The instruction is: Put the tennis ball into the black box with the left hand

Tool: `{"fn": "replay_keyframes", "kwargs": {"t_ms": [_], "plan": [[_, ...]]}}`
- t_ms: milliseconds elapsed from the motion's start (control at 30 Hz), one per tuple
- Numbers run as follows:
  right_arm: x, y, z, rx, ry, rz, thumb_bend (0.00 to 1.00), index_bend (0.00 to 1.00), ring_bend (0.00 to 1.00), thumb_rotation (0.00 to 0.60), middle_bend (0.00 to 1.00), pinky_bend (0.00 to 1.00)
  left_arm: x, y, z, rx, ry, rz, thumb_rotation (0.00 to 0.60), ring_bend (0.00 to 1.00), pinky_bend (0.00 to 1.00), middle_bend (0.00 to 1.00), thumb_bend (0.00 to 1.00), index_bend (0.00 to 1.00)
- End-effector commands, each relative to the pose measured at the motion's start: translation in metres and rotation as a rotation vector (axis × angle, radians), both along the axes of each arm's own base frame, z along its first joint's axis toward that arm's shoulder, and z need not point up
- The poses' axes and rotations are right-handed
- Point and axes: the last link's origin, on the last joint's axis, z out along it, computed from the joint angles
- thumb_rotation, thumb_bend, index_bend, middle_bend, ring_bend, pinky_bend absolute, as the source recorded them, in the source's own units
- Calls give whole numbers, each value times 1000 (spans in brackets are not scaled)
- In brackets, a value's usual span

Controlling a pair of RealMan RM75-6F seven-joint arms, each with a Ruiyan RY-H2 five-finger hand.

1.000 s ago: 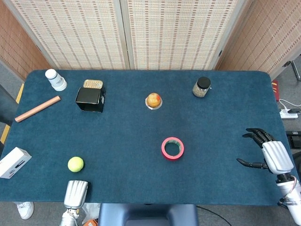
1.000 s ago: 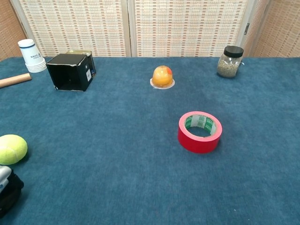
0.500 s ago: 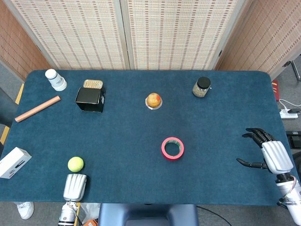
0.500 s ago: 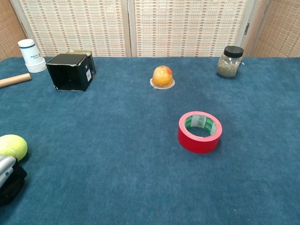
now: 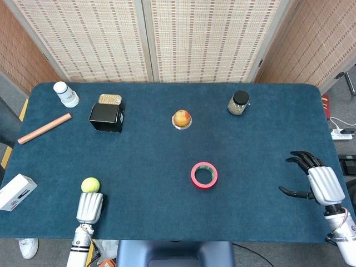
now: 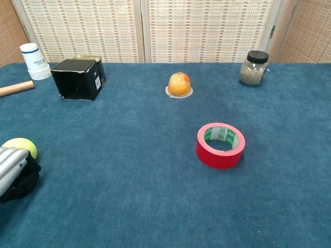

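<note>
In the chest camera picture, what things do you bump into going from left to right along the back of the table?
White paper cups → black box → orange fruit on its little dish → glass jar with the black lid.

No words or numbers can be read here. The white cup stack has some small blue print on its side, but it is too tiny and blurry to make out. The black box has a little white sticker on its right side with dark marks, and those are too small to read too. The white box at the counter's left edge shows only a dark patch, with no letters that can be told.
</note>
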Motion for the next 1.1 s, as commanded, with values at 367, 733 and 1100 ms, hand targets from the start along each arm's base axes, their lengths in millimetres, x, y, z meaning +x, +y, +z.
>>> {"fn": "replay_keyframes", "kwargs": {"t_ms": [367,733,1100], "plan": [[0,0,-2,-3,10,-5,0,313,150,528,184,261,-9,42,-3,-28,28,-16,600,1000,1000,1000,719,1000],[0,-4,-7,1,31,-19,0,313,150,527,184,261,-20,62,2,-58,32,-31,600,1000,1000,1000,720,1000],[-1,-10,-11,1,46,-39,0,313,150,528,184,261,-5,89,0,-65,1,-56,600,1000,1000,1000,718,1000]]}}
